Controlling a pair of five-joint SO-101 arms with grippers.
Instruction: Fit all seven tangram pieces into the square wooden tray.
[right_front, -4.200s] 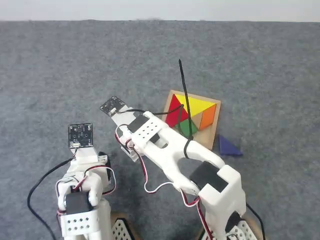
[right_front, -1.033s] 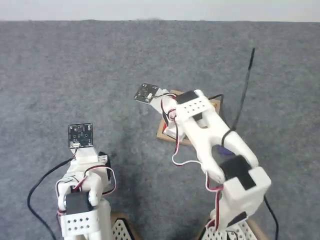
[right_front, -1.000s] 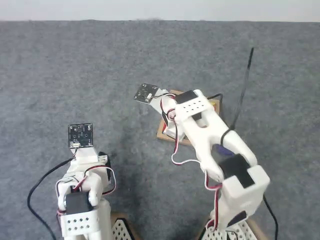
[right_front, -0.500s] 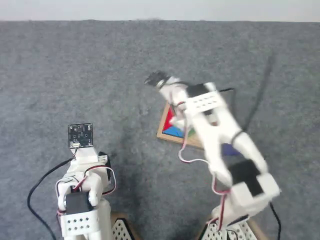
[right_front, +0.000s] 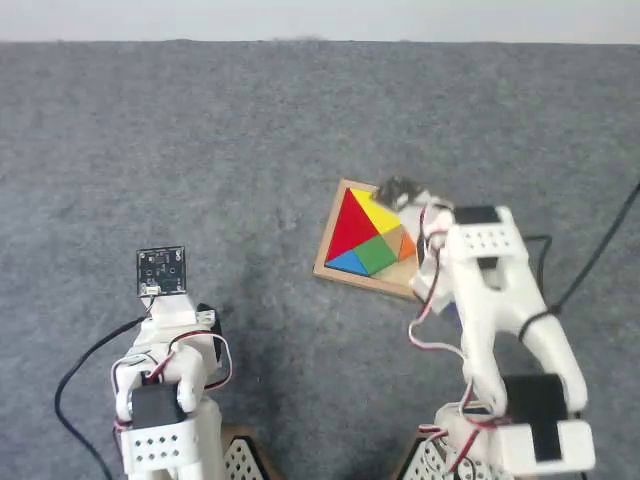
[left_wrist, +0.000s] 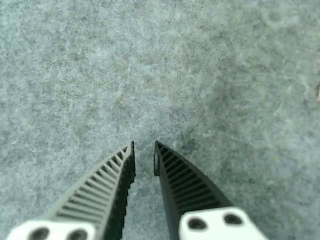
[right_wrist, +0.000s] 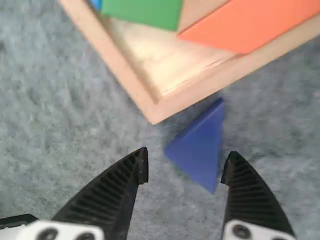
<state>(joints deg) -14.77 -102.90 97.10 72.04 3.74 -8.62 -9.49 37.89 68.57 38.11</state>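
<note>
The square wooden tray (right_front: 362, 281) holds red (right_front: 350, 225), yellow (right_front: 382, 212), green (right_front: 375, 253), light blue (right_front: 347, 262) and orange (right_front: 405, 245) pieces. My right arm (right_front: 480, 260) stands over the tray's right side. In the right wrist view, a dark blue triangle (right_wrist: 200, 145) lies flat on the carpet just outside the tray's corner (right_wrist: 200, 92). My right gripper (right_wrist: 187, 155) is open above it, one finger on each side. A bare wooden patch (right_wrist: 150, 55) shows beside the green (right_wrist: 145, 10) and orange (right_wrist: 250, 22) pieces. My left gripper (left_wrist: 144, 146) is shut over bare carpet.
Grey carpet covers the whole table. My left arm (right_front: 165, 330) is folded back at the near left, far from the tray. A black cable (right_front: 600, 250) trails off the right arm towards the right edge.
My right arm swung from the tray's left corner across to its right side, uncovering the pieces in the tray. The left arm has kept still.
</note>
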